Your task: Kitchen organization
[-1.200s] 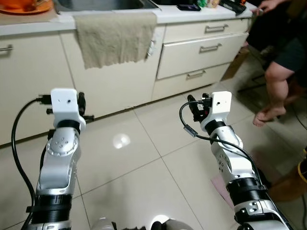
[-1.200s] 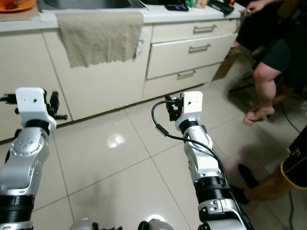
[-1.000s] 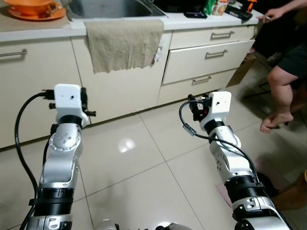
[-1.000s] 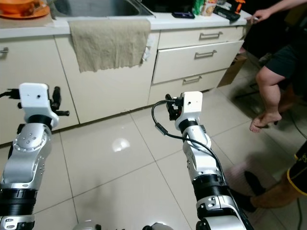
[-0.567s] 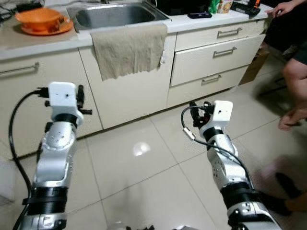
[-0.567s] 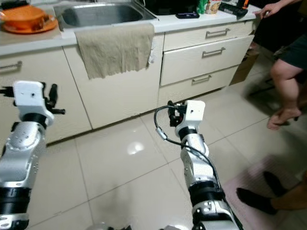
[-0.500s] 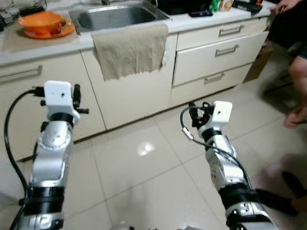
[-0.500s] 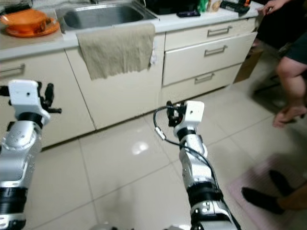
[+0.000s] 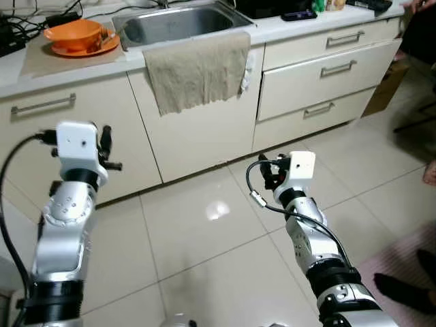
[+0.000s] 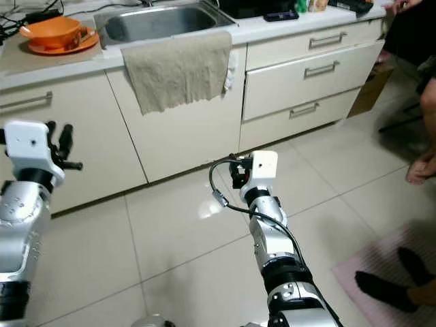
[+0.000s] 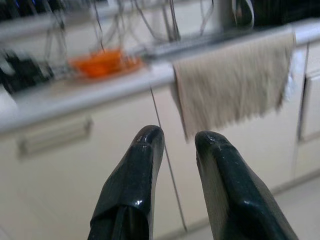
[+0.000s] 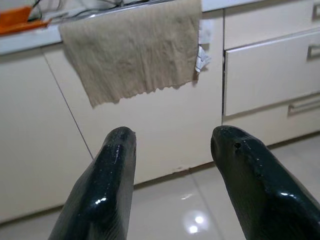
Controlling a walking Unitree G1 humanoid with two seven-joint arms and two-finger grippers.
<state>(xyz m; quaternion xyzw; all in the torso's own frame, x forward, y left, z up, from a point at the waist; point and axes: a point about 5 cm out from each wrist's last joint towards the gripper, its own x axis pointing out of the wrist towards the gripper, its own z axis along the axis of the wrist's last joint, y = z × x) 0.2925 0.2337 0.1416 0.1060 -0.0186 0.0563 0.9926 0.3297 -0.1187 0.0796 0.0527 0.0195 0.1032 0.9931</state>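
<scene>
A beige towel (image 9: 197, 68) hangs over the counter's front edge, below the steel sink (image 9: 180, 20). Left of the sink, an orange bowl on an orange plate (image 9: 78, 33) sits on the counter. Both arms are raised in front of the cabinets, well short of them. My left gripper (image 11: 177, 137) points toward the cabinet under the bowl, its fingers a narrow gap apart with nothing between. My right gripper (image 12: 175, 135) faces the towel, fingers wide apart and empty.
Three cream drawers (image 9: 327, 68) stand right of the towel, a cabinet door with a bar handle (image 9: 42, 104) to its left. A dark phone (image 9: 298, 15) lies on the counter. A person's foot (image 10: 422, 167) and a pink mat (image 10: 402, 272) are at the right.
The whole view has shifted: the counter top, sink and orange bowl have come further into view and the person has slid toward the right edge. Both arms keep their raised pose.
</scene>
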